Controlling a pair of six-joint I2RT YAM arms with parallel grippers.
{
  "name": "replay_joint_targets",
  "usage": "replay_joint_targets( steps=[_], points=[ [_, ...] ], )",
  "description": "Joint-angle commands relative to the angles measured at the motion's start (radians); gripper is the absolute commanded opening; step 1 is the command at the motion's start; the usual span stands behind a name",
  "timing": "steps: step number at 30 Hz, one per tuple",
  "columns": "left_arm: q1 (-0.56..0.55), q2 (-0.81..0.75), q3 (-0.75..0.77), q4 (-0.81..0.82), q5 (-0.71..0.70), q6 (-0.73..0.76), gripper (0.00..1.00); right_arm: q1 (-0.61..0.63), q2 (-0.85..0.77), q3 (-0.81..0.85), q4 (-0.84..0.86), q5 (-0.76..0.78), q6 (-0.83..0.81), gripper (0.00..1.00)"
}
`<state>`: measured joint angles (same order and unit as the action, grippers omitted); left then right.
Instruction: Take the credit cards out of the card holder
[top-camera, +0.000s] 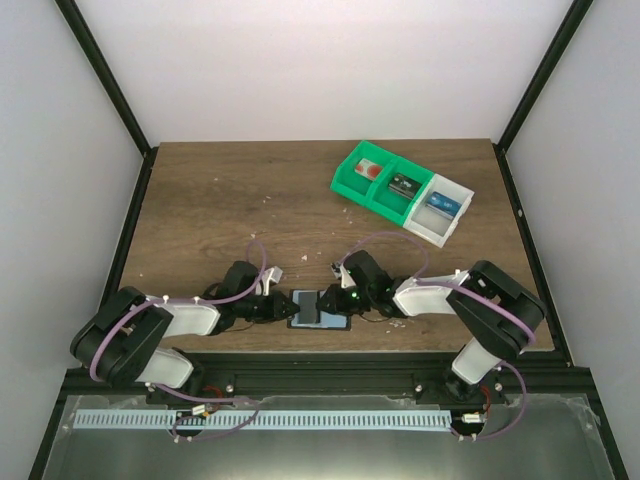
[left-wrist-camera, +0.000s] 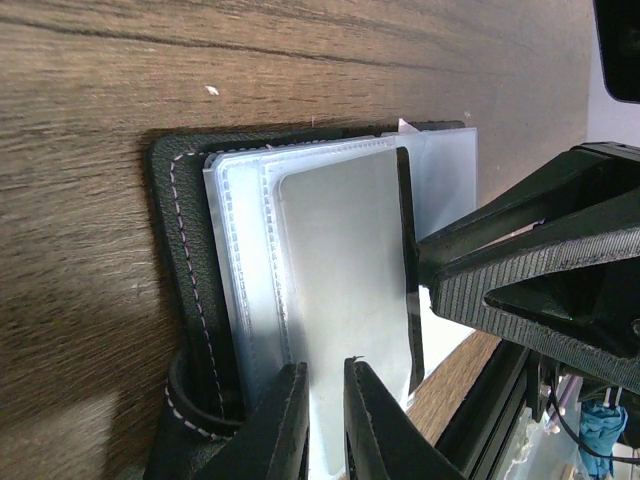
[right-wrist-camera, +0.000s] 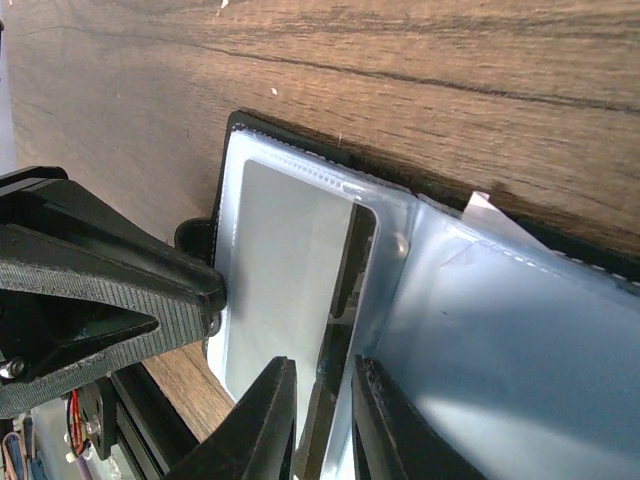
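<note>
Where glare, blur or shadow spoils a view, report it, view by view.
Top external: soft even light, but the card holder is tiny in frame, detail lost. Left wrist: pale sheen flattens its plastic sleeves; the table at lower left blurs. Right wrist: glare whitens the right-hand sleeve.

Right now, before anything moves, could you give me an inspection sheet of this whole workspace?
Surface: brown wooden table.
Job's things: card holder lying open near the front edge, clear sleeves showing.
Clutter: green-and-white bins holding cards; a pale crumb.
Claws: left claw and right claw each pinch the card holder's sleeves.
Cables: purple cables in loose loops.
Surroundings: white walls, black frame.
</note>
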<state>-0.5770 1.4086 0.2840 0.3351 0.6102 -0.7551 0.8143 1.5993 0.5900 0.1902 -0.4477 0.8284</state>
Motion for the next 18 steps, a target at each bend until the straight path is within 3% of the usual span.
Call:
replay_joint_targets(
  steps=[1, 18],
  points=[
    [-0.004, 0.009, -0.009, -0.008, -0.012, 0.007, 0.13, 0.005, 0.021, -0.002, 0.020, 0.007, 0.012, 0.18],
    [-0.004, 0.025, -0.016, 0.014, -0.006, -0.007, 0.09, 0.005, 0.055, 0.003, 0.050, -0.017, 0.032, 0.17]
  ],
)
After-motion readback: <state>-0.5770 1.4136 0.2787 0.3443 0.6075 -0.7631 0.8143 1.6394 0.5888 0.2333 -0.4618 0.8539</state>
